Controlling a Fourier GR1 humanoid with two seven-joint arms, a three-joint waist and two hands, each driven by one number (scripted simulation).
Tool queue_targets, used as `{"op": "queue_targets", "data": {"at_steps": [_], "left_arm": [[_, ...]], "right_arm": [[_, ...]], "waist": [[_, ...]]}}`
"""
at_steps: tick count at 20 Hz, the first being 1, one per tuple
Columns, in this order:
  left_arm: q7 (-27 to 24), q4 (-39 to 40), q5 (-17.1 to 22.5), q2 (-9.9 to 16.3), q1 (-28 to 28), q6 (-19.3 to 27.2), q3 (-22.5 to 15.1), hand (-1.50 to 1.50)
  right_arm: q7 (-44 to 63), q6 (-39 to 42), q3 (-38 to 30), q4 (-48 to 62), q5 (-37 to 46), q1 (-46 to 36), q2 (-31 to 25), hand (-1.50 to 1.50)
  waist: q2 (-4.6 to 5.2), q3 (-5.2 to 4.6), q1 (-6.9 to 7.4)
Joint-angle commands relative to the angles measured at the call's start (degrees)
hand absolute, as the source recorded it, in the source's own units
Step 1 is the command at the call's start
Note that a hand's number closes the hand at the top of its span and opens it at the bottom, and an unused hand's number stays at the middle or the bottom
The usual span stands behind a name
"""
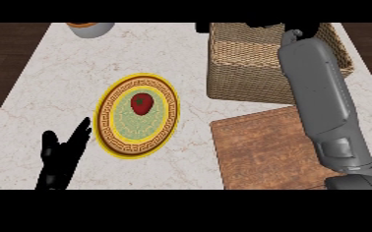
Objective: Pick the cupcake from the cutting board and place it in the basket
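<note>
The wicker basket stands at the back right of the counter. In front of it lies the wooden cutting board, and the part that shows has nothing on it. My right forearm reaches across the board and over the basket. My right hand is over the basket's far side, cut off by the view's top edge. No cupcake shows anywhere; I cannot tell whether that hand holds it. My left hand rests open at the lower left, fingers up.
A yellow-rimmed patterned plate with a red tomato on it sits left of the board. A grey bowl stands at the back left. Dark floor shows beyond the counter's left edge.
</note>
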Motion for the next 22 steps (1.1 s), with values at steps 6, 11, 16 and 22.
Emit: {"op": "queue_targets", "data": {"at_steps": [6,11,16,22], "left_arm": [[-0.06,7.31,0.72,0.55,-3.93,-1.41,2.41,0.00],[1.88,3.59,0.48,0.71,-1.06,-2.56,1.64,0.00],[0.01,3.34,0.17,0.32,0.73,-2.57,2.16,0.00],[1.78,1.38,-0.74,-1.65,1.07,-0.46,1.36,0.00]], "right_arm": [[-0.88,6.18,4.01,4.19,5.14,1.48,-5.89,-1.50],[-3.55,6.40,2.16,0.50,2.73,1.95,-7.88,-1.50],[-4.72,3.98,0.46,-6.28,0.28,7.30,-7.85,-1.50],[1.30,5.73,-3.35,-17.12,-2.61,12.64,-11.37,-1.50]], "waist": [[0.20,-0.38,-0.58],[0.08,-0.34,-0.29],[-0.04,-0.33,-0.60],[-0.30,-0.34,-1.40]]}}
